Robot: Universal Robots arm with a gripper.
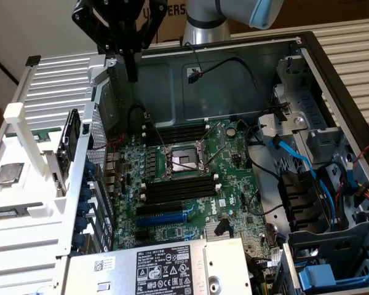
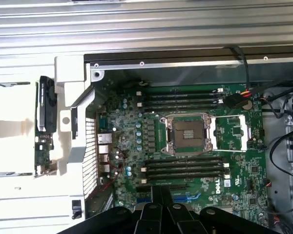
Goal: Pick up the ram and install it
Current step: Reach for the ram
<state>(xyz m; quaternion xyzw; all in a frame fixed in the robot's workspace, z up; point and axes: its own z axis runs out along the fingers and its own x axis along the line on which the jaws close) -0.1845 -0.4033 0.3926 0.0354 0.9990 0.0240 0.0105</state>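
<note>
**A:** Where is the pincer at this moment?

**B:** The pincer (image 1: 131,75) hangs over the far corner of the case (image 1: 234,80), toward the exterior view's left. It is above the edge of the motherboard (image 1: 234,166). Its two black fingers are clenched together, and I see nothing between them.

**A:** And the ram?

**B:** The ram (image 1: 40,134) seems to be the narrow green strip outside the case. It lies on the white rack (image 1: 24,246) at the exterior view's left, just beside a black fan card (image 1: 72,138) that stands upright. A white post of the rack hides part of the strip, so I cannot tell its chips or label.

**A:** Is it close to the pincer?

**B:** No, they are well apart. The pincer is higher and on the case side.

**A:** What about the slots?

**B:** The long black slots (image 1: 175,190) with white clips lie in two groups on the motherboard, with the open socket (image 1: 183,161) between them. The wrist view looks down on the socket and both groups.
</note>
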